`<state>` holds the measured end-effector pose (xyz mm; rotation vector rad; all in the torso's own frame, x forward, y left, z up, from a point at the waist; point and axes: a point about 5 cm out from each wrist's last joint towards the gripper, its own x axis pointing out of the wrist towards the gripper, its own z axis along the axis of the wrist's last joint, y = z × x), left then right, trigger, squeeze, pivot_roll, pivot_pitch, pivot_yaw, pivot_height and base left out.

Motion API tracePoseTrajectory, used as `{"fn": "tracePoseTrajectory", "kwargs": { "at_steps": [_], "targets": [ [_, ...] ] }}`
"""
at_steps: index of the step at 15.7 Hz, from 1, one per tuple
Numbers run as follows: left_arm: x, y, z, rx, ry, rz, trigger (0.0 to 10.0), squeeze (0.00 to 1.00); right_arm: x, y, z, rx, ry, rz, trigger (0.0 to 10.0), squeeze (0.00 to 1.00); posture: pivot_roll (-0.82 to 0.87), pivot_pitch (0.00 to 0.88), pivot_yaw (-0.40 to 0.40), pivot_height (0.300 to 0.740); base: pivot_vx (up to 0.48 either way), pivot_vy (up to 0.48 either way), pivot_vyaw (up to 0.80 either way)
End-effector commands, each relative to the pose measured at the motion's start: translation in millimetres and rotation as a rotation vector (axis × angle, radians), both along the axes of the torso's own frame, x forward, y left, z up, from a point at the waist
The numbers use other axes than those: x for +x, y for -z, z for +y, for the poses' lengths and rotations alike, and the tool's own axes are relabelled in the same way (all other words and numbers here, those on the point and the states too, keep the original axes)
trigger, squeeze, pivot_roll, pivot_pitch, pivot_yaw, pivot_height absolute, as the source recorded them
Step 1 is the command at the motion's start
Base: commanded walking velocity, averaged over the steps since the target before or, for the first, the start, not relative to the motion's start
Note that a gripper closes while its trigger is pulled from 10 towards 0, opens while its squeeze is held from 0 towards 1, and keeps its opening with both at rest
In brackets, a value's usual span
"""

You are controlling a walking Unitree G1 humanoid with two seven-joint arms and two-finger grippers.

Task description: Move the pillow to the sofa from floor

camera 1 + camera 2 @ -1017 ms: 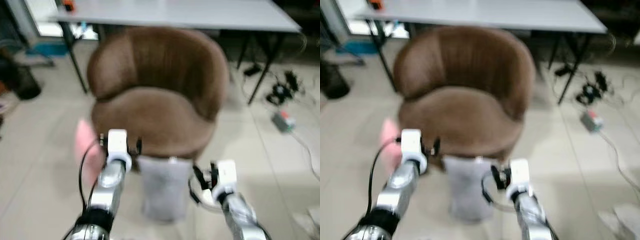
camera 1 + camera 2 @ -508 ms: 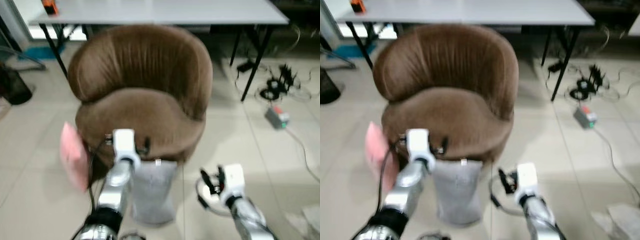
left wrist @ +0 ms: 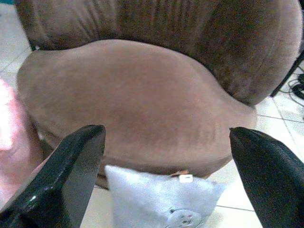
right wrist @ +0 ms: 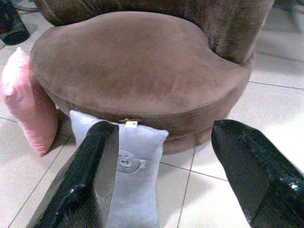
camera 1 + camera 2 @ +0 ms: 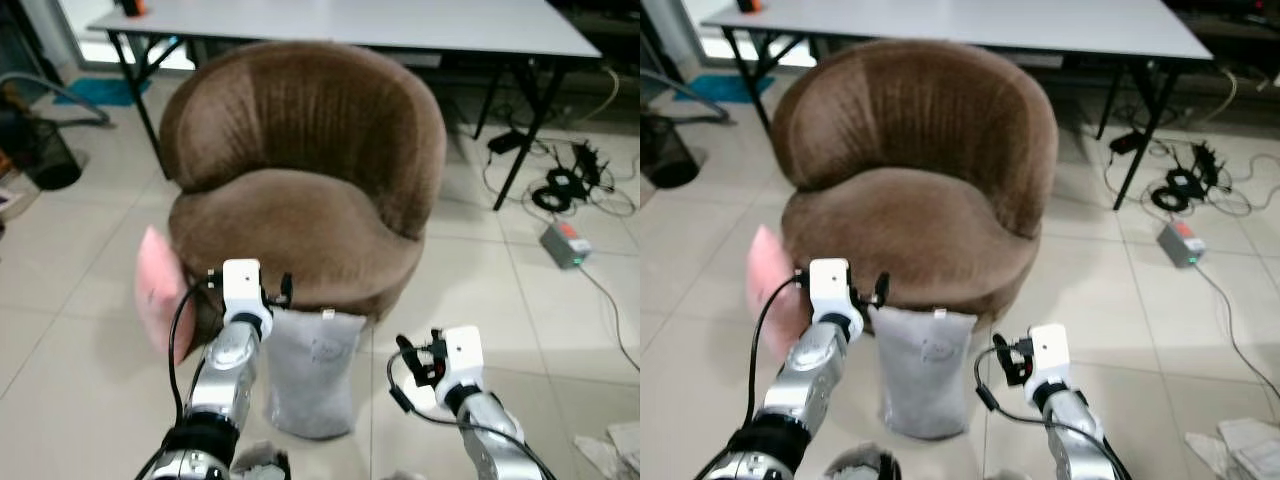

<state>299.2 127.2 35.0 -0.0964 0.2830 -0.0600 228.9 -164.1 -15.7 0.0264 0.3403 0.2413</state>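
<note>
A grey pillow stands upright on the tiled floor, leaning against the front of the round brown sofa. A pink pillow leans on the sofa's left side. My left gripper hovers over the grey pillow's upper left corner, fingers open wide, with the sofa seat and the pillow's top ahead of it. My right gripper hangs open to the right of the grey pillow, apart from it. Neither gripper holds anything.
A grey table with black legs stands behind the sofa. Cables and a power strip lie on the floor at the right. A dark bin is at the far left, and crumpled paper at the lower right.
The camera swayed sideways and the picture has sharpened. Both pillows keep the same places, but the grippers have shifted a little relative to them.
</note>
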Motion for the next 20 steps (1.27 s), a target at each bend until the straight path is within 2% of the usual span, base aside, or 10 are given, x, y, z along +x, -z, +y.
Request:
{"fn": "tracePoseTrajectory", "kwargs": {
  "at_steps": [1, 3, 8, 12, 13, 18, 20],
  "targets": [
    [1.4, 0, 2.1, 0.003, -0.014, 0.006, 10.0, 0.0, 0.0, -1, 0.0, -0.003, 0.005, -0.01, 10.0, 0.21, 0.02, 0.035, 0.024, 0.65, 0.0, 0.0, 0.0],
    [1.7, 0, 1.8, 0.004, -0.013, 0.005, 10.0, 0.0, 1.3, -3, 2.1, -0.037, -0.02, -0.018, 10.0, 0.21, 0.02, 0.032, 0.024, 0.631, 0.0, 0.0, 0.0],
    [2.0, 0, 2.6, 0.013, -0.013, 0.006, 10.0, 0.0, -0.3, -6, 9.6, -0.033, -0.053, -0.029, 10.0, 0.25, 0.02, 0.027, 0.023, 0.585, 0.0, 0.0, 0.0],
    [3.0, 1, 4.4, 0.039, -0.019, 0.015, 10.0, 0.0, -2.7, -8, 14.8, -0.032, -0.076, -0.038, 10.0, 0.22, 0.01, 0.031, 0.023, 0.548, 0.0, 0.0, 0.0],
    [3.2, 2, 5.4, 0.051, -0.021, 0.018, 10.0, 0.0, -2.6, -8, 14.3, -0.045, -0.07, -0.032, 10.0, 0.19, 0.02, 0.032, 0.023, 0.548, 0.0, 0.0, 0.0],
    [3.1, 3, 6.3, 0.067, -0.01, 0.017, 10.0, 0.0, -3.4, -12, 12.5, -0.052, -0.024, -0.037, 10.0, 0.18, 0.01, 0.042, 0.023, 0.548, 0.0, 0.0, 0.0],
    [2.8, 3, 5.8, 0.048, -0.002, 0.016, 10.0, 0.0, -4.0, -14, 11.9, -0.046, -0.023, -0.036, 10.0, 0.18, 0.01, 0.047, 0.022, 0.548, 0.0, 0.0, 0.0]
  ]
}}
